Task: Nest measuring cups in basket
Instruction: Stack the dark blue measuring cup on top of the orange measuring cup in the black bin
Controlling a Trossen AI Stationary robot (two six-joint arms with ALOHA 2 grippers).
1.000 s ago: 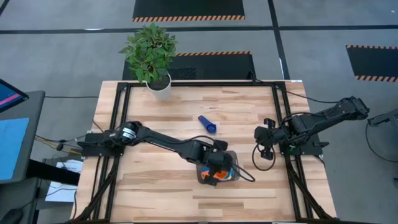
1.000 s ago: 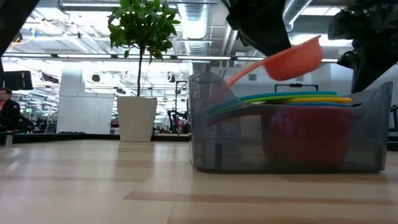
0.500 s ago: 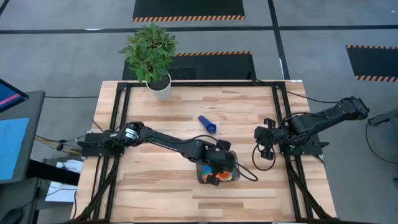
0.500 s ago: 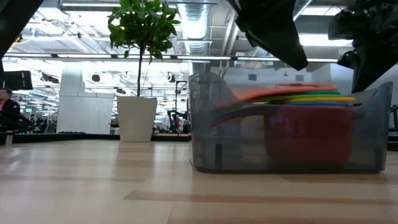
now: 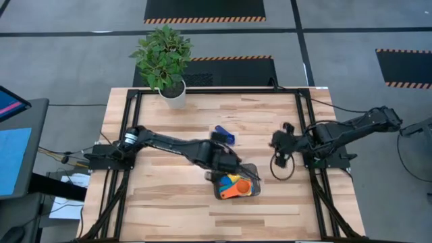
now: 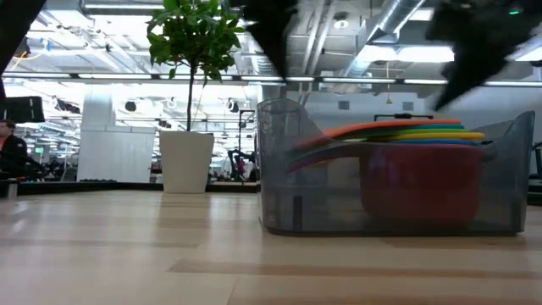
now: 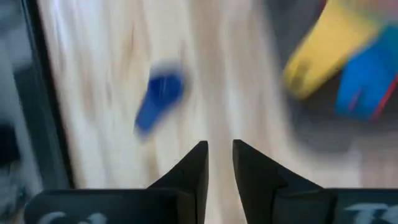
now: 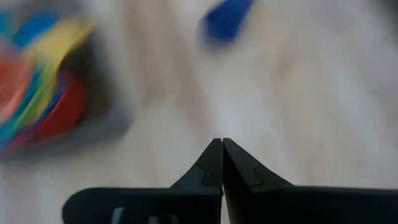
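Nested in basket (image 5: 251, 171): stacked cups, orange cup (image 5: 233, 188) topmost. Outstanding: dark blue cup (image 5: 225, 134), loose on worktop (image 5: 169, 196). Left hand (image 5: 217, 156) slightly parted, empty; right hand (image 5: 277, 141) clenched, empty.

Bright even overhead light, soft shadows, both wrist views motion-blurred

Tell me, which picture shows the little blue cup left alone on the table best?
The high view: the dark blue cup lies alone on the wooden table, apart from the basket. Both wrist views show only a blue blur. The low view does not show it.
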